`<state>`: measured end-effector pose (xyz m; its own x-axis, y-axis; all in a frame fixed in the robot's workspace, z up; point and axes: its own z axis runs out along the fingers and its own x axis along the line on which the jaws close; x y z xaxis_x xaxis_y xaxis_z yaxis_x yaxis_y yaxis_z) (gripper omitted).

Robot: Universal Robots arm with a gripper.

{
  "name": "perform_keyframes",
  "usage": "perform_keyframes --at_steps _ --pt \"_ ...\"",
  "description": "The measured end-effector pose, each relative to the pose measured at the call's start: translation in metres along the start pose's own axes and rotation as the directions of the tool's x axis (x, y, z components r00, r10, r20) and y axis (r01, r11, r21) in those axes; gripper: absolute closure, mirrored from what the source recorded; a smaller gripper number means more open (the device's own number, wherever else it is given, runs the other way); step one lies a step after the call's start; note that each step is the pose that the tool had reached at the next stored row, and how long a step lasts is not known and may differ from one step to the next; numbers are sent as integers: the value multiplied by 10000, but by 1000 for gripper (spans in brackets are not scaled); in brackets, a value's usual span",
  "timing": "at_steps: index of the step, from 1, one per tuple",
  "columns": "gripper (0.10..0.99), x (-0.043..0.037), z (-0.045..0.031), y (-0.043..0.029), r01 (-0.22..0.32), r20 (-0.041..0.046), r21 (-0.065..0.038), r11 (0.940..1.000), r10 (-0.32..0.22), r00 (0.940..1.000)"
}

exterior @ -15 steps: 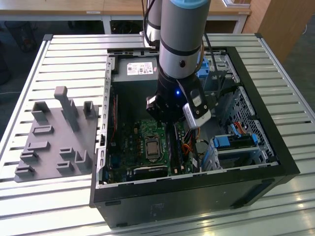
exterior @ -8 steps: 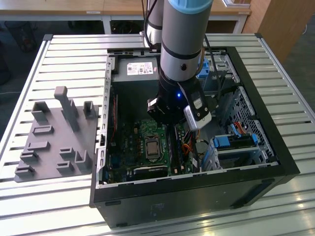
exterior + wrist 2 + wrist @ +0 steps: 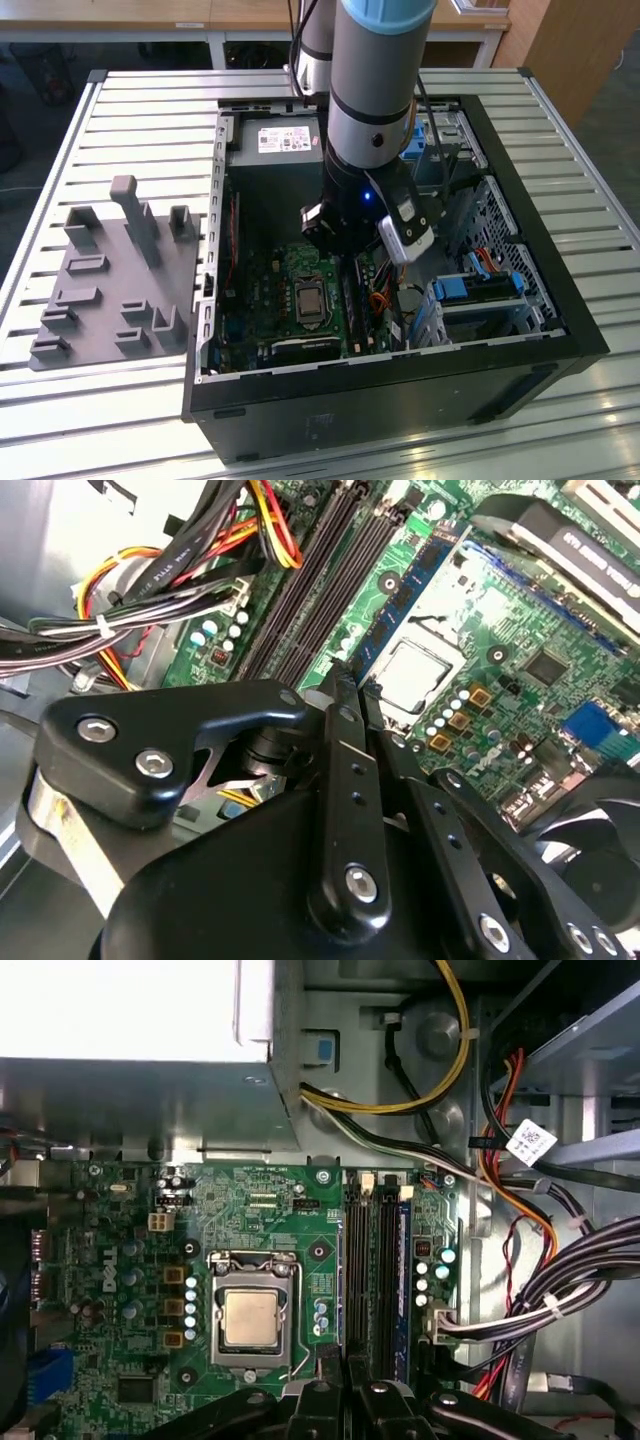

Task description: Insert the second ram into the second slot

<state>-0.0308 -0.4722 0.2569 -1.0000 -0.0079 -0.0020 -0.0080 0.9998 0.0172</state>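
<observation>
- The gripper [image 3: 340, 1362] [image 3: 345, 680] was seen with its fingers drawn almost together, pinching the near end of the second ram [image 3: 408, 595].
- From the fingertips, the blue stick ran on edge along the memory slots [image 3: 375, 1280], on the side next to the processor socket [image 3: 250, 1318].
- Whether the stick was seated in a slot or held just above it could not be told; its near end was hidden by the fingers.
- In the exterior view, the slots were largely hidden by the arm [image 3: 375, 90].
- The open computer case [image 3: 400, 405] held the green motherboard [image 3: 250, 1205], and bundled cables [image 3: 560, 1280] lay beside the slots.
</observation>
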Motion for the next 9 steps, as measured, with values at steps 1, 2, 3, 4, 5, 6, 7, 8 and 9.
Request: perform_keyframes --at_steps 1,2,3,4,5,6,7,8,9 --pt "949 -1 4 0 2 0 -5 10000 -2 10000" --pt "949 -3 9 1 2 1 -8 10000 -2 10000" --pt "949 -5 15 2 2 1 -8 10000 -2 10000" --pt "949 -7 17 2 1 0 -5 10000 -1 10000" --pt "949 -13 21 2 1 0 -6 10000 -1 10000" --pt "949 -22 26 2 0 0 -8 10000 0 10000" --pt "949 -36 31 2 0 0 -8 10000 0 10000" --pt "949 -53 37 2 -1 -1 -7 10000 1 10000" --pt "949 -70 43 2 -1 -2 -7 10000 1 10000"
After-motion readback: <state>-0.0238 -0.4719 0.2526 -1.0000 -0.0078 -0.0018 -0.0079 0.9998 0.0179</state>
